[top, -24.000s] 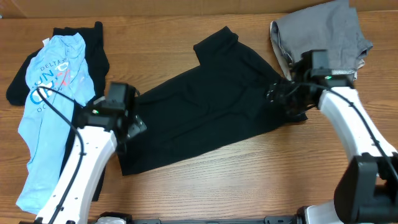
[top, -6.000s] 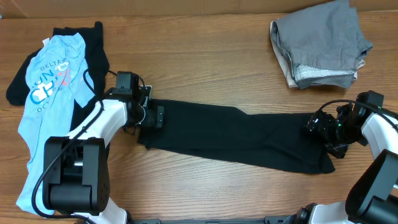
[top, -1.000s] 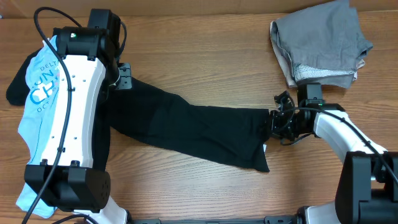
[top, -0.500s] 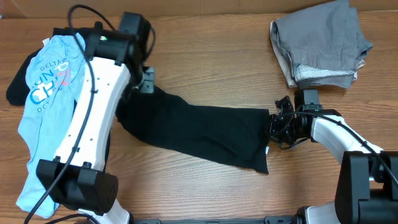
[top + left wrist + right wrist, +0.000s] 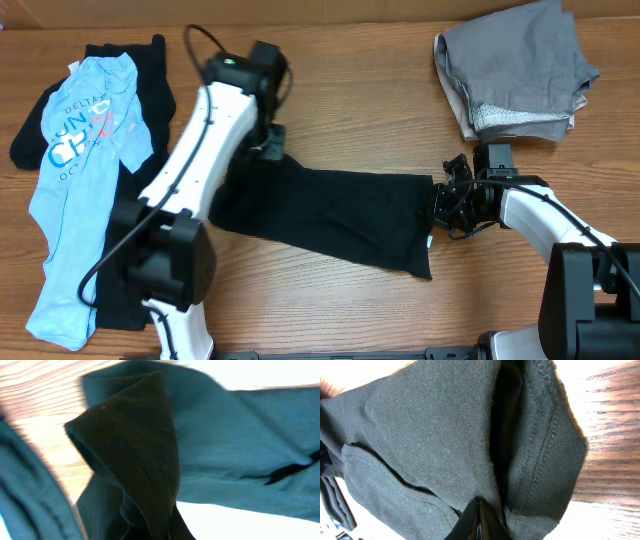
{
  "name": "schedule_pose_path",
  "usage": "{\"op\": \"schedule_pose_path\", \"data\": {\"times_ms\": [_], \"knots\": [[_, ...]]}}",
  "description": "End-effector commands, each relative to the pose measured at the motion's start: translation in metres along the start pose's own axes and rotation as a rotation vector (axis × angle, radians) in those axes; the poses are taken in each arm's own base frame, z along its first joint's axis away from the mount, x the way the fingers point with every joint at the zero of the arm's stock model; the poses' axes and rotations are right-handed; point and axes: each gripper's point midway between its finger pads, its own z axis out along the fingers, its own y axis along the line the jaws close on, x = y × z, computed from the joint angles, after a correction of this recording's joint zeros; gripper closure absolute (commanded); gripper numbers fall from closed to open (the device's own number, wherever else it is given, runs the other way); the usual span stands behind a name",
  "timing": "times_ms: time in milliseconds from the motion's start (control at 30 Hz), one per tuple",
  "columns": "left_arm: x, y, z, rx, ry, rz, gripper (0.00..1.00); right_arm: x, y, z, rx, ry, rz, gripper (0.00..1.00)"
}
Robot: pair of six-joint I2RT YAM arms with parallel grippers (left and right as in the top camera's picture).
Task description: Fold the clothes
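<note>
CHANGE: your left end effector [image 5: 272,150], clamped on the black garment [image 5: 340,215], is swinging toward the right end effector [image 5: 440,205], also clamped on it | MEANING: halving fold is progressing

The only readable print is on the crumpled light blue cotton T-shirt [image 5: 62,215] at the left of the overhead view. Small dark capitals near its top read "DELTA". Below them are large white and blue letters, seemingly "UN" and "CH", broken by creases. A small lower line begins "OC"; the rest cannot be read.
</note>
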Motion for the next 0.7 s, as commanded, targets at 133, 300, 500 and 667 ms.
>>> {"op": "schedule_pose_path", "data": {"times_ms": [133, 300, 500, 667], "knots": [[0.000, -0.065, 0.042, 0.095, 0.071, 0.084, 0.96, -0.001, 0.000, -0.002, 0.006, -0.014, -0.004, 0.96], [-0.001, -0.096, 0.054, 0.167, 0.080, 0.123, 0.96, -0.001, 0.000, -0.002, 0.006, -0.014, -0.004, 0.96], [0.000, -0.109, 0.055, 0.171, 0.064, 0.154, 0.14, -0.001, 0.000, -0.002, 0.006, -0.014, 0.000, 0.96], [-0.003, -0.102, 0.050, 0.161, 0.061, 0.150, 0.00, -0.002, 0.001, -0.002, 0.005, -0.015, 0.018, 0.96]]}}
